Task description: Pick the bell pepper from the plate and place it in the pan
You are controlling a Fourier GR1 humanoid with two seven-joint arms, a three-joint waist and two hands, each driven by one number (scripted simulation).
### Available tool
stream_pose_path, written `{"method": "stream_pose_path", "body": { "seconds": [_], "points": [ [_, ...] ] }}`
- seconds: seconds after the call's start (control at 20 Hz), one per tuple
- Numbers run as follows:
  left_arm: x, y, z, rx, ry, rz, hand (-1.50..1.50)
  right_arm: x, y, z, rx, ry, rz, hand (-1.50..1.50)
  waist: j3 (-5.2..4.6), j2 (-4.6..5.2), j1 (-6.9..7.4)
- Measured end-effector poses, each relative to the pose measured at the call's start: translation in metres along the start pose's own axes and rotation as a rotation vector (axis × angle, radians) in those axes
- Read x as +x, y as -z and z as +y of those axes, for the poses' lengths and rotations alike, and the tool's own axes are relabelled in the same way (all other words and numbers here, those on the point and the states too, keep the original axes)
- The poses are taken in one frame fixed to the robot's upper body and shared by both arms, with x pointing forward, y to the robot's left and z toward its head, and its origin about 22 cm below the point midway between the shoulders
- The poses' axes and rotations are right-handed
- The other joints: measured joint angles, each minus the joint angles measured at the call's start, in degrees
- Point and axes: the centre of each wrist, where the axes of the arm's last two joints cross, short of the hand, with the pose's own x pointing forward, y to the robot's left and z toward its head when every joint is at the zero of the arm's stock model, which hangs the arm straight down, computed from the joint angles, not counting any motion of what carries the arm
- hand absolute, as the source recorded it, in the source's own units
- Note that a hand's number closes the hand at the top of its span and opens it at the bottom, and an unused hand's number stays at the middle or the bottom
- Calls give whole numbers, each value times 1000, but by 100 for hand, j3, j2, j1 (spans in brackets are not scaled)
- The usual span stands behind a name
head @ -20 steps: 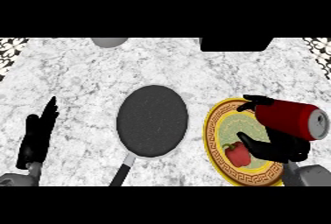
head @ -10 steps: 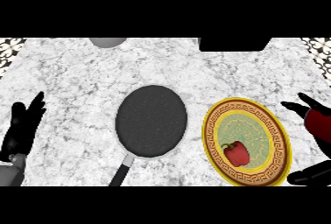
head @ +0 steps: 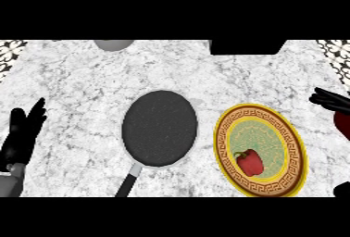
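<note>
head view, pepper: the red bell pepper (head: 249, 162) sits on the gold-rimmed plate (head: 225, 139), down around 7 o'clock of the plate's middle, nothing touching it, so it's not picked up yet.
head view, pan: the dark frying pan (head: 160, 128) lies just beside the plate at its 9 o'clock, handle pointing to 7 o'clock, so the carry should be short.
head view, right hand: the right hand (head: 331, 99) pokes in at the 3 o'clock edge, well off the pepper; fingers look spread, holding the red can, though most of it is cut off.
head view, left hand: the left hand (head: 21, 134) rests at the 9 o'clock edge, fingers straight and up, just parked out of the way.
head view, counter: the marble counter (head: 82, 78) carries everything.
</note>
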Motion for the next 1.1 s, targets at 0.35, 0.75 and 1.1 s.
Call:
{"method": "stream_pose_path", "body": {
  "seconds": [0.35, 0.75, 1.1],
  "points": [
    [2, 1, -1, -4, 2, -11, 0, 39, 26, 22, 176, -245, 131, -150, 5, 13, 53],
    [6, 2, -8, -11, 3, -12, 0, 39, 35, 71, 305, -361, 243, -150, 13, 25, 79],
    [3, -1, 2, -5, -2, -14, 0, 31, 40, 98, 315, -419, 289, -150, 15, 25, 76]
  ]
}}
